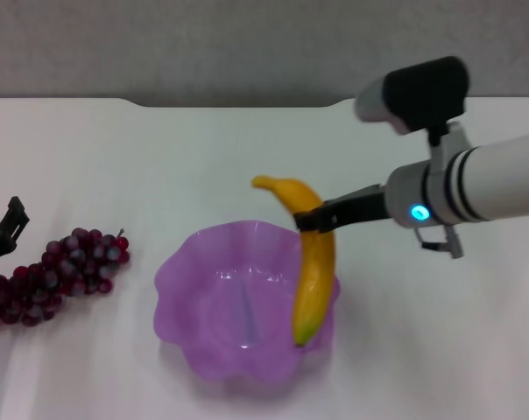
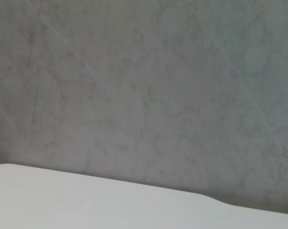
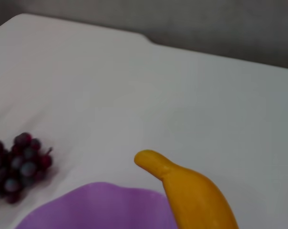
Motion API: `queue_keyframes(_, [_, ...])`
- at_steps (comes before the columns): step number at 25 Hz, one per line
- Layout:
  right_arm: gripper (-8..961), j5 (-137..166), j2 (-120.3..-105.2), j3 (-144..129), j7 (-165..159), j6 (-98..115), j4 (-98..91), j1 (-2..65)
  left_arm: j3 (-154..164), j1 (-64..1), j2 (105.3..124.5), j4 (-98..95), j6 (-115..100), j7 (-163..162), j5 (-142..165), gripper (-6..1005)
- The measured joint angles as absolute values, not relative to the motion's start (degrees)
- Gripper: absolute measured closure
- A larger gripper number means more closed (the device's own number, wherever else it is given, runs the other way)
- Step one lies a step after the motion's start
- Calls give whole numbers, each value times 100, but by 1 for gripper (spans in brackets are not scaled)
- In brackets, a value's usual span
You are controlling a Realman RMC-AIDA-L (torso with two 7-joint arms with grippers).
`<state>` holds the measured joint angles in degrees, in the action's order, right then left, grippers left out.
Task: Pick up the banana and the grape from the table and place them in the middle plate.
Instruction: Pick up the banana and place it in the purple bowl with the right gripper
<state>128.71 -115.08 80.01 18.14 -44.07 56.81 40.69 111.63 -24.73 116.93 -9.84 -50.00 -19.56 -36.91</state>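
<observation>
Yellow banana (image 1: 313,262) clamped in right gripper (image 1: 310,219) jaws above purple plate (image 1: 190,289), grapes (image 1: 54,273) cut off, left gripper (image 1: 3,229) jaws unclear

White cylindrical right arm (image 1: 501,179) with black bands, glowing blue light, black slim-fingered right gripper (image 1: 310,219), black-capped wrist camera.

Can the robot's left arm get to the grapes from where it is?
Probably yes. The left gripper hovers above the table right beside the grapes, with nothing between them. The right gripper is busy holding the banana over the purple plate.
</observation>
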Motion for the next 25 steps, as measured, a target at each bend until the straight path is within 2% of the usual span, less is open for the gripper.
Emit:
queue_keyframes(17, [434,11523,-11545,7319,2732,-4012,4402,4679,11171,-2539,11707,-987,-5001,-1969,-3691,188])
queue_keyframes(25, [432,11507,-11552,7043,2956,-3551,4424,4676,11181,-2541,11707,-991,-5001,-1971,-3691,188])
